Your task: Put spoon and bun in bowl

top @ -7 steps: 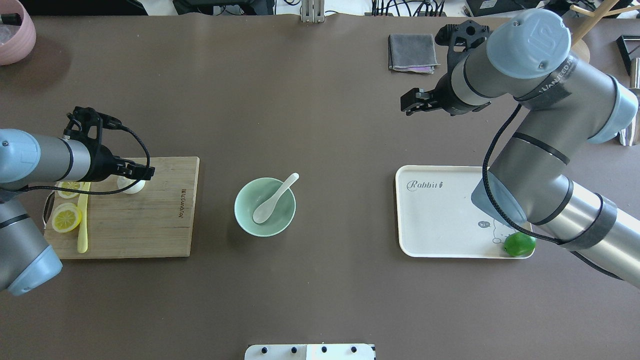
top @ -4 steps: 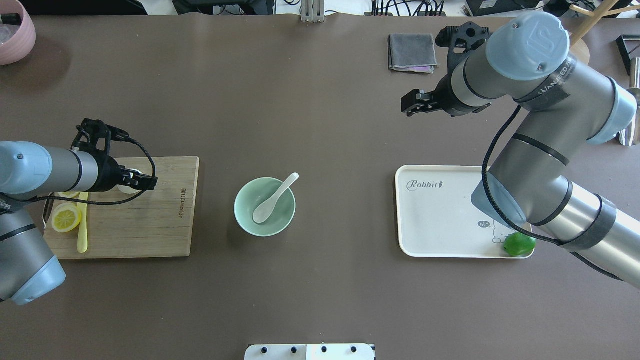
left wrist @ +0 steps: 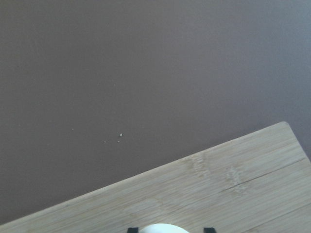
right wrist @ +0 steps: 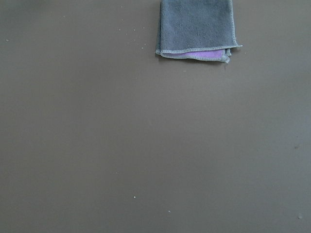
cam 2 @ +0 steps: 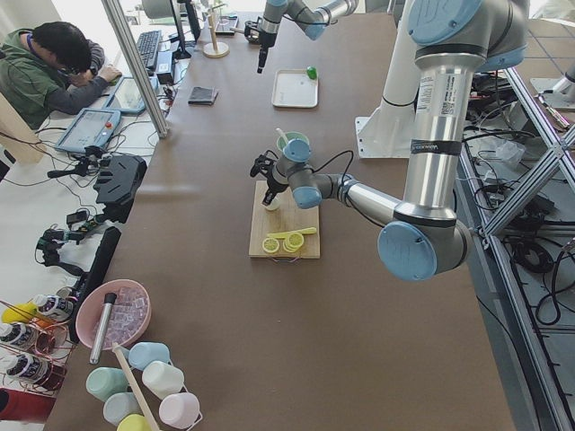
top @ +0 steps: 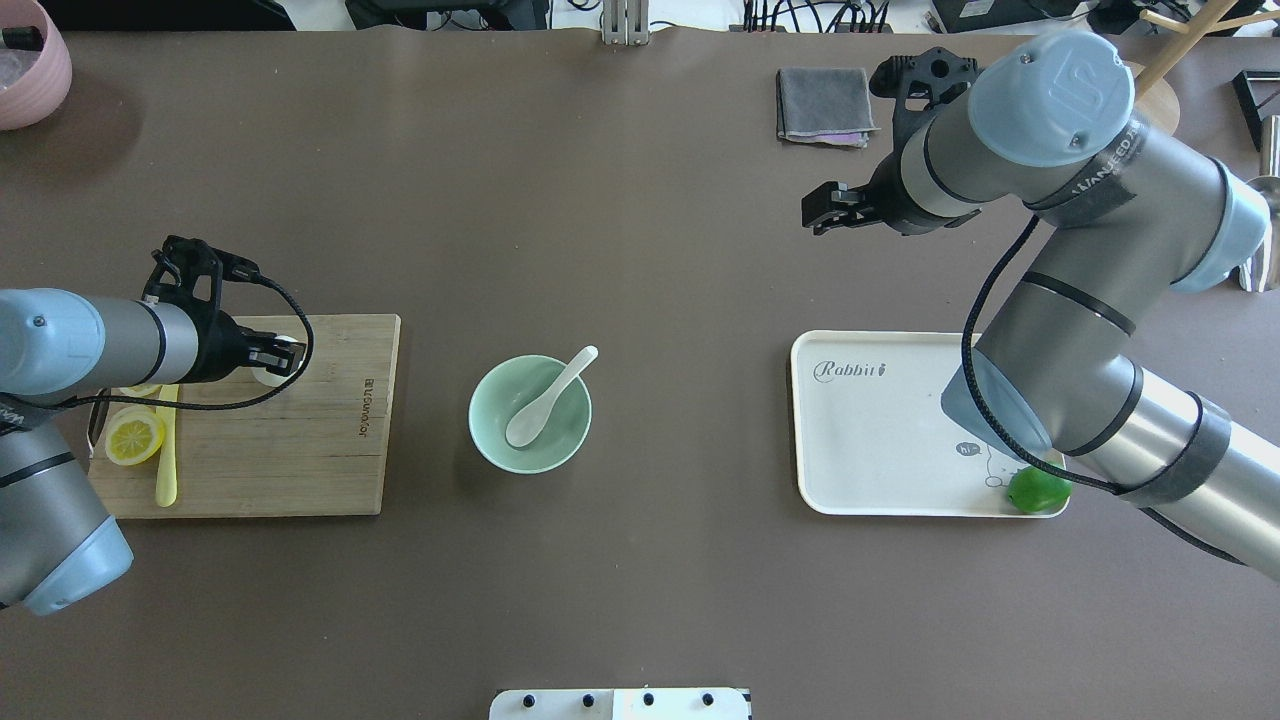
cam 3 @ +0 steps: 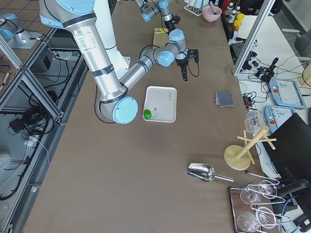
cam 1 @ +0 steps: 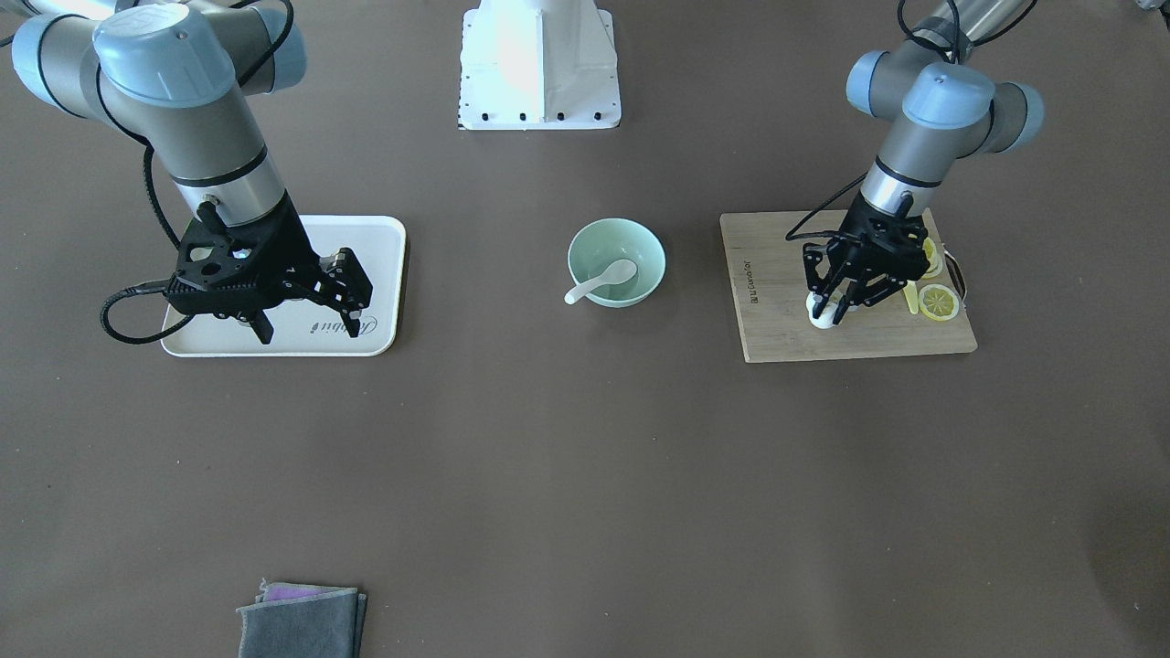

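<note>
The white spoon (top: 545,398) lies in the mint-green bowl (top: 482,432) at the table's middle, its handle resting over the rim; the front-facing view shows the spoon (cam 1: 599,281) and the bowl (cam 1: 644,242) too. The white bun (top: 272,376) sits on the wooden cutting board (top: 300,450). My left gripper (top: 284,357) is low over the bun (cam 1: 820,317), closing, with a finger on either side of it. The left wrist view shows the bun's top (left wrist: 163,228) between the two fingertips. My right gripper (top: 813,210) is open and empty, raised over bare table far from the bowl.
Lemon slices (top: 135,437) and a thin yellow knife (top: 166,462) lie on the board's left part. A white tray (top: 880,430) with a green lime (top: 1038,490) is to the bowl's right. A folded grey cloth (top: 822,104) lies at the back right, and a pink bowl (top: 25,60) at the back left.
My left gripper has come down a little and settled around the bun. The right arm has barely moved. Spoon and bowl are unchanged.
</note>
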You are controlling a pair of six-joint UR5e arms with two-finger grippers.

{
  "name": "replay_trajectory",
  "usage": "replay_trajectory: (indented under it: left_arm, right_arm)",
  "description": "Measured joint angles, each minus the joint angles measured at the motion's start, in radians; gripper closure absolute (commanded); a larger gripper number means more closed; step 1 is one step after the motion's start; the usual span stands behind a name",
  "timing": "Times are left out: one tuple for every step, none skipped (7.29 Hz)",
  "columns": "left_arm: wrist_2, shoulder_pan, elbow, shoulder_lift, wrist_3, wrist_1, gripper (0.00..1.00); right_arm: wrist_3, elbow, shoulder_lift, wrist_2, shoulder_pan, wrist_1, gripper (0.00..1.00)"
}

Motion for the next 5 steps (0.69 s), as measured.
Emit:
replay_trajectory:
  left_arm:
    - [0.001,0.001,-0.035,-0.015,-0.058,-0.001,1.0]
    - [0.003,0.01,-0.055,-0.05,-0.135,-0.001,1.0]
    - [0.015,0.038,-0.062,-0.094,-0.209,0.0,1.0]
    - [0.053,0.089,-0.062,-0.142,-0.275,0.001,1.0]
    - [0.122,0.164,-0.058,-0.192,-0.331,0.003,0.98]
  right_arm:
    - [0.0,0.0,0.0,-0.001,-0.001,0.0,0.0]
    - [0.0,-0.001,0.0,-0.001,-0.002,0.001,0.0]
    - [0.0,-0.001,0.0,-0.003,-0.005,0.0,0.0]
    - [0.0,-0.001,0.0,-0.007,-0.008,0.0,0.0]
    - [0.002,-0.002,0.0,-0.012,-0.011,0.0,0.0]
